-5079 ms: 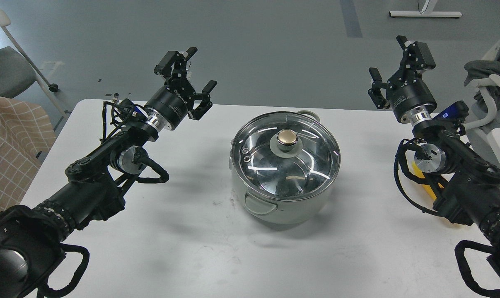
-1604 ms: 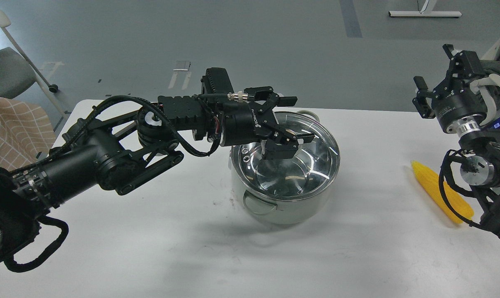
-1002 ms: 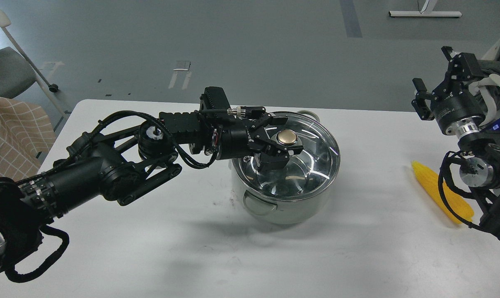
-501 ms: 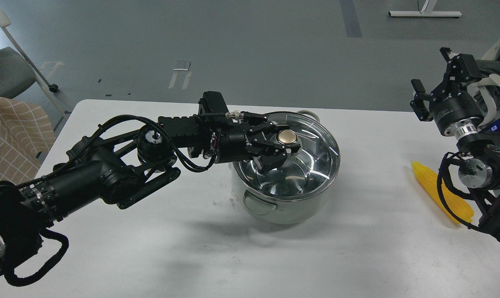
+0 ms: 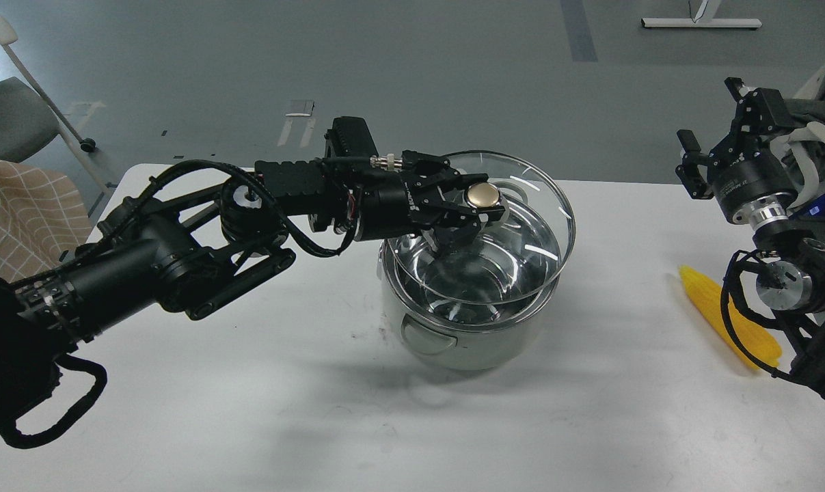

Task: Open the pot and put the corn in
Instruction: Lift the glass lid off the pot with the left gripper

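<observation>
Above the round grey-green steel pot [image 5: 470,321], our left fingers [image 5: 481,208] pinched the glass lid's brass knob [image 5: 482,195]; our right fingers [image 5: 716,147] stood wide; a slip risked dropping the tilted lid [image 5: 528,273].

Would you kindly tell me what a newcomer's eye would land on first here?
First, the glass lid held tilted just above the pot at the table's centre, the left gripper clamped around its brass knob. Then the yellow corn lying at the right edge, beside the right arm.
</observation>
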Controlling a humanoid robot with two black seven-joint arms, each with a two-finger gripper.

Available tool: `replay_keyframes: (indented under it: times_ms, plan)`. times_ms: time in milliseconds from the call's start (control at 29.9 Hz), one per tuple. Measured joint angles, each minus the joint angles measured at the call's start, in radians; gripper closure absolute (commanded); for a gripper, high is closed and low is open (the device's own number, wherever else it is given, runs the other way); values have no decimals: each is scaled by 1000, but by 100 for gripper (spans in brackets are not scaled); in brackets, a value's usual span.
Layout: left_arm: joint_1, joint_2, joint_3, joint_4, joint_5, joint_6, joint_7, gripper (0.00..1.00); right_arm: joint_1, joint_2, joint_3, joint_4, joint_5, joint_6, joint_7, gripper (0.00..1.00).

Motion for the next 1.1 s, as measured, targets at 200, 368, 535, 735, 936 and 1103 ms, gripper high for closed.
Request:
replay_keyframes:
  times_ms: [200, 368, 535, 735, 936, 1103]
  plan:
    - [-16, 212, -5, -91, 0, 11, 0, 82, -3, -12, -1, 12, 0, -5, 0, 0]
    - [38, 383, -7, -153, 0, 79, 0, 82, -7, -13, 0, 13, 0, -7, 0, 0]
    - [171, 503, -21, -159, 0, 209, 0, 81, -18, -13, 0, 16, 0, -7, 0, 0]
    - [387, 553, -114, -131, -29, 313, 1, 81, -26, -14, 1, 17, 0, -7, 0, 0]
    - [536, 548, -155, -42, -43, 420, 1, 81, -27, -13, 0, 18, 0, -7, 0, 0]
    - [603, 515, -158, 36, -62, 469, 1, 81, -32, -13, -1, 24, -1, -7, 0, 0]
